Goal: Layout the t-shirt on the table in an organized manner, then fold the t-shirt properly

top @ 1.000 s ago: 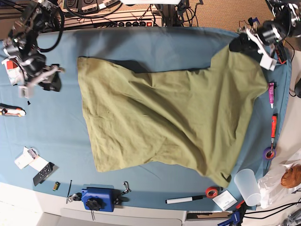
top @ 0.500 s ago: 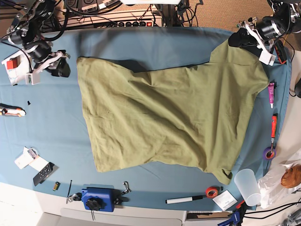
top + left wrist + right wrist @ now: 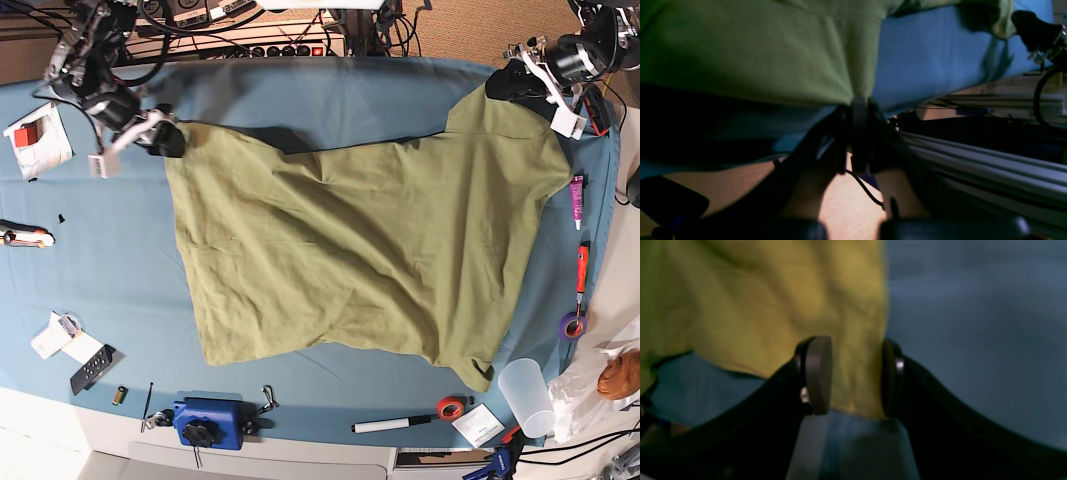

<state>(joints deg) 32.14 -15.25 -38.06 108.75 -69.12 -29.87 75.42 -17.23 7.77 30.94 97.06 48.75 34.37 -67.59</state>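
The olive-green t-shirt (image 3: pixel 360 250) lies spread and wrinkled across the blue table (image 3: pixel 110 270). My left gripper (image 3: pixel 507 82) is at the shirt's far right corner. In the left wrist view this gripper (image 3: pixel 858 105) is shut on a pinch of the shirt (image 3: pixel 756 50) near the table's edge. My right gripper (image 3: pixel 166 136) is at the shirt's far left corner. In the right wrist view it (image 3: pixel 853 376) is open, with the shirt's corner (image 3: pixel 857 340) between its pads (image 3: pixel 819 373). The white tag is hidden.
A white and red card (image 3: pixel 38 140) lies at the left edge. Along the front are a remote (image 3: pixel 96 367), a blue device (image 3: pixel 210 422), a marker (image 3: pixel 395 424), a red tape roll (image 3: pixel 452 407) and a plastic cup (image 3: pixel 527 395). An orange tool (image 3: pixel 582 265) and a pink tube (image 3: pixel 577 195) lie at the right.
My right arm has moved down and to the right, from the table's left edge to the shirt's far left corner. The left gripper has kept its hold with little movement.
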